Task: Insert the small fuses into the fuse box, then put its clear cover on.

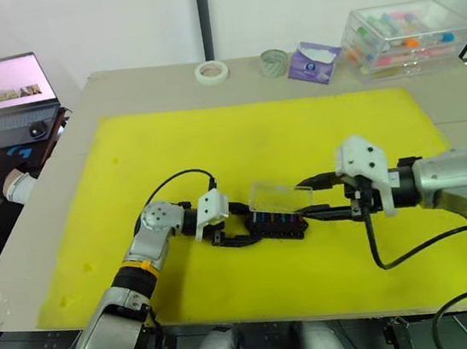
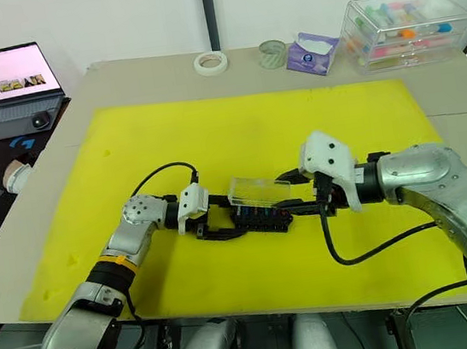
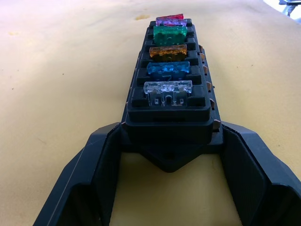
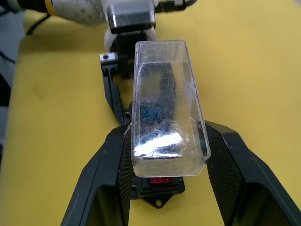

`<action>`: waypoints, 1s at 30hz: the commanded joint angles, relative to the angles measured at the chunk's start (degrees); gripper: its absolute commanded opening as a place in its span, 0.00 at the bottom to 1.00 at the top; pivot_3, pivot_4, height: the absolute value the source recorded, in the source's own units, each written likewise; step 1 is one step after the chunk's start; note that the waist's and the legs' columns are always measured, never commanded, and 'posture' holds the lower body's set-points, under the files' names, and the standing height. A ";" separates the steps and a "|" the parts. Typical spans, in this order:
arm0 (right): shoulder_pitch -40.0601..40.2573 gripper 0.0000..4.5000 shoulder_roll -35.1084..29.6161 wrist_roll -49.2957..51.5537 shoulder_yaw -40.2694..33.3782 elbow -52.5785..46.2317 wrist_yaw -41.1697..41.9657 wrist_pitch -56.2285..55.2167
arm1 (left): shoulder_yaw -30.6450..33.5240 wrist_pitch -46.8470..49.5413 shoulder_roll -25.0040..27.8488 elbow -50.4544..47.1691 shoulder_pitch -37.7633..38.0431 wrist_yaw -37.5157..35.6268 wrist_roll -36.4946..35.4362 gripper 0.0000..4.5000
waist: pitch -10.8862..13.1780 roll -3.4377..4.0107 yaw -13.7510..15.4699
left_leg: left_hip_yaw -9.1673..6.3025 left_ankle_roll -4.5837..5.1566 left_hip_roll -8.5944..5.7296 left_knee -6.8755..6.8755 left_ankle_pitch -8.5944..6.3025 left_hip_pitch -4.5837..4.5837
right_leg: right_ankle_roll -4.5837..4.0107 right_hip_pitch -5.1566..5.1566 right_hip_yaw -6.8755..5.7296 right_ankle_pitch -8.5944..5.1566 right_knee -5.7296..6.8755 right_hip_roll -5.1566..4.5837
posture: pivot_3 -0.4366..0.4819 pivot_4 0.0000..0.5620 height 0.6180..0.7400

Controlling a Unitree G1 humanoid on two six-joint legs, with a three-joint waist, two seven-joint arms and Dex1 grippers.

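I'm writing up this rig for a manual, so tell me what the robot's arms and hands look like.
Both arms are silver-grey metal. The left arm has an orange band and a round joint. Each wrist carries a white plastic block with a looping black cable. The left hand and right hand each end in two black, angular fingers.

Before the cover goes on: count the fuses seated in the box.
6, in one row along the fuse box: clear nearest the left gripper, then blue, orange, green, purple, red farthest.
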 commanded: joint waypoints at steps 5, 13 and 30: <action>-2.11 0.41 0.63 -5.01 3.77 3.18 4.36 -4.04 | -1.13 0.25 -0.57 1.21 0.62 -0.16 1.50 0.61 | 0.00 0.00 -0.04 | -0.01 0.00 -0.02 0.00 0.00 0.00 | 0.00 0.00 -0.01 0.00 0.00 0.00 | 0.48 0.27 1.00; -2.90 0.41 2.97 -7.46 6.06 5.95 6.23 -6.04 | -0.89 0.73 -0.10 0.18 1.04 -0.78 0.94 0.61 | 0.00 0.00 -0.05 | -0.02 0.00 -0.02 0.01 0.00 0.00 | 0.00 0.00 -0.01 0.00 0.00 0.00 | 0.48 0.27 1.00; -0.95 0.41 4.77 -12.08 7.61 11.62 9.64 -11.40 | -0.96 0.78 -0.05 -0.12 0.84 -1.94 0.88 0.61 | 0.00 0.00 -0.14 | -0.02 0.00 -0.02 0.00 0.00 0.00 | 0.00 -0.01 -0.01 0.00 0.00 0.01 | 0.48 0.27 1.00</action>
